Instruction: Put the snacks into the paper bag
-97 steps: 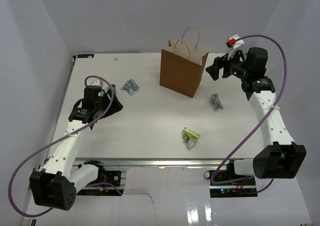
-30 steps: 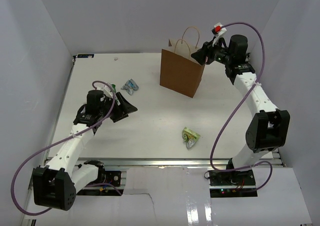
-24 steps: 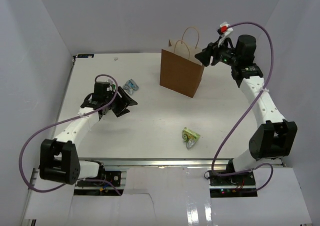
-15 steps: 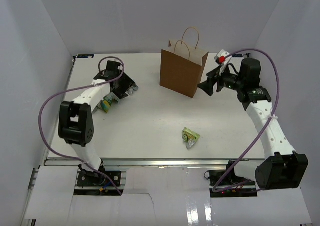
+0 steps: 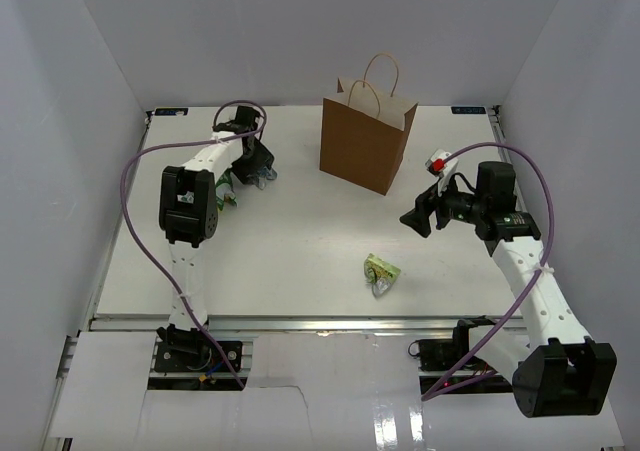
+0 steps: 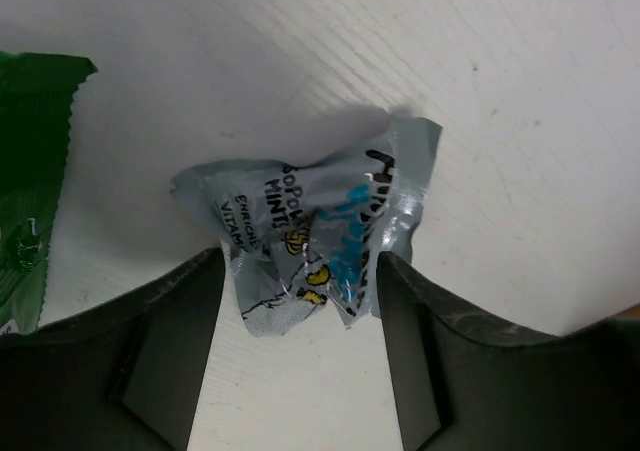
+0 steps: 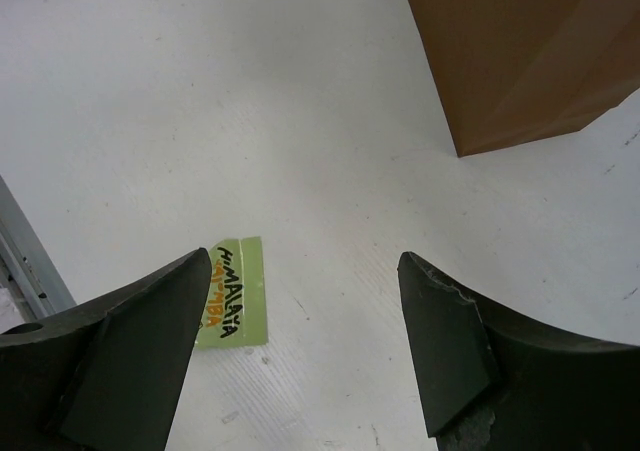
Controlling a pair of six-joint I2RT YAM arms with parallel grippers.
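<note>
The brown paper bag point(image 5: 366, 143) stands upright at the back middle of the table. My left gripper point(image 5: 252, 165) is open and low over a silver-grey snack packet point(image 5: 267, 176). In the left wrist view that packet point(image 6: 310, 226) lies on the table with its lower edge between the fingers point(image 6: 165, 356), apart from the gripper point(image 6: 300, 366). A green packet point(image 5: 222, 194) lies beside it, also at the left wrist view's edge point(image 6: 25, 196). My right gripper point(image 5: 418, 217) is open and empty to the front right of the bag. A yellow-green packet point(image 5: 380, 273) lies near the front; the right wrist view shows it point(image 7: 228, 306) by the left finger.
The bag's lower corner point(image 7: 520, 51) fills the upper right of the right wrist view. White walls close in the table point(image 5: 300, 241) at the back and on both sides. The metal rail point(image 5: 320, 323) runs along the near edge.
My left arm moved toward the back and came down over the silver-grey packet; a green packet now lies beside it. My right gripper left the bag's mouth and dropped to its front right, open.
</note>
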